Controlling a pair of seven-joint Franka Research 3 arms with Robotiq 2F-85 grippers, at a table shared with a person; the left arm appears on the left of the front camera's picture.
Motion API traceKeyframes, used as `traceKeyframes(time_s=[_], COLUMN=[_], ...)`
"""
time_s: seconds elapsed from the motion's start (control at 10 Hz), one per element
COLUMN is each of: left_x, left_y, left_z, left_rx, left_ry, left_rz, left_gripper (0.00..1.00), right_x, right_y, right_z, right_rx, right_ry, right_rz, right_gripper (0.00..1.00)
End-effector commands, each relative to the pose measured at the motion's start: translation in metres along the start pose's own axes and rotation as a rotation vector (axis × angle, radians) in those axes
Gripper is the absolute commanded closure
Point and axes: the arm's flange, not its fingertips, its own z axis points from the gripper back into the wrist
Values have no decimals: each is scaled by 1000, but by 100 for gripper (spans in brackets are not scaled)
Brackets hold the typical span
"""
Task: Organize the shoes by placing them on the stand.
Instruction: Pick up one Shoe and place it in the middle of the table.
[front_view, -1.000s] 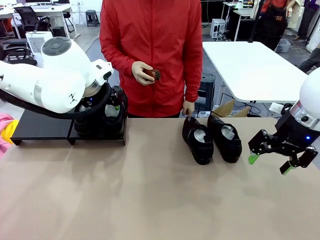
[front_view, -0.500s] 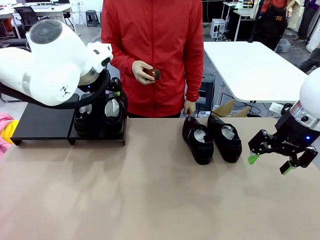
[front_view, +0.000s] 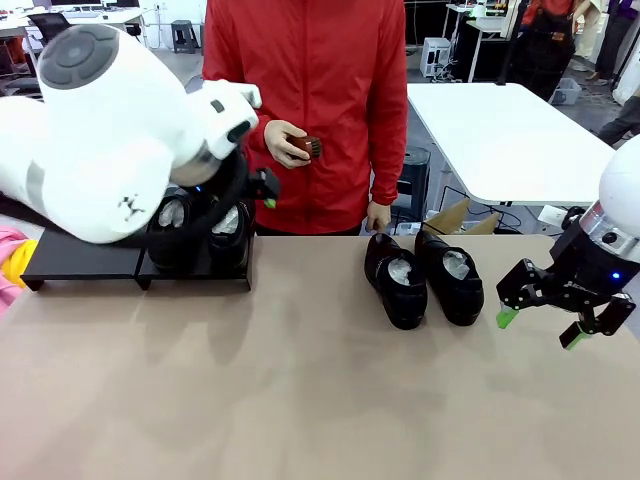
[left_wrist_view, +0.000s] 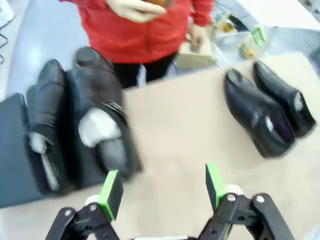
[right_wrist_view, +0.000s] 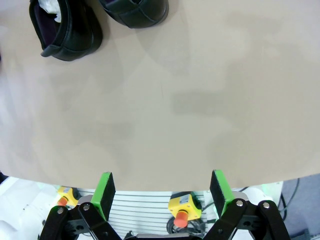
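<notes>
Two glossy black shoes (front_view: 228, 222) (left_wrist_view: 97, 112) stand side by side on the right section of the low black stand (front_view: 80, 255) (left_wrist_view: 11, 150). My left gripper (left_wrist_view: 164, 184) (front_view: 262, 192) hovers open and empty, just right of them and above the table. Another pair of shoes (front_view: 395, 278) (left_wrist_view: 255, 117) lies on the table right of centre, toes away from me. Their heels show at the top of the right wrist view as shoes (right_wrist_view: 65, 25). My right gripper (front_view: 540, 328) (right_wrist_view: 162, 192) hangs open and empty over the table's right side, beside that pair.
A person in a red jacket (front_view: 305, 70) stands at the far edge holding a small brown brush (front_view: 306, 148). The left section of the stand is bare. The tan tabletop (front_view: 300, 400) in front is free. A yellow stop button (right_wrist_view: 180, 207) sits below the table's edge.
My left arm has risen and swung right, away from the two shoes on the stand, its gripper empty. The right arm and the pair on the table have not moved.
</notes>
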Motion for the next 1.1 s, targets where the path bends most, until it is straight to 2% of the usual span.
traceKeyframes(time_s=[0.0, 0.1, 0.2, 0.3, 0.5, 0.6, 0.8, 0.9, 1.0], left_x=[-6, -11, -18, -22, -25, -26, -26, -23, -24], left_y=[4, -5, -15, -22, -18, -15, -6, 4, -12], left_z=[12, 2, -9, -15, -18, -16, -9, -8, -15], left_rx=[-95, -73, -64, -80, -126, -150, -168, -165, -132], left_ry=[228, 374, 541, 585, 645, 661, 619, 558, 648], left_rz=[-66, -101, -121, -118, -68, -52, 3, 65, -18], left_gripper=[14, 14, 14, 14, 14, 14, 14, 14, 14], right_x=[0, 0, -3, -1, 6, 21, 50, 65, 74], right_y=[-1, 0, 4, 8, 25, 37, 66, 81, 94], right_z=[0, 0, 5, 11, 21, 25, 21, 13, 6], right_rx=[1, 0, -10, -22, -54, -77, -109, -107, -111], right_ry=[-1, 0, -21, -49, -118, -143, -164, -145, -157], right_rz=[16, 0, 39, 47, 97, 139, 229, 269, 292], right_gripper=[0, 0, 0, 0, 0, 0, 0, 0, 0])
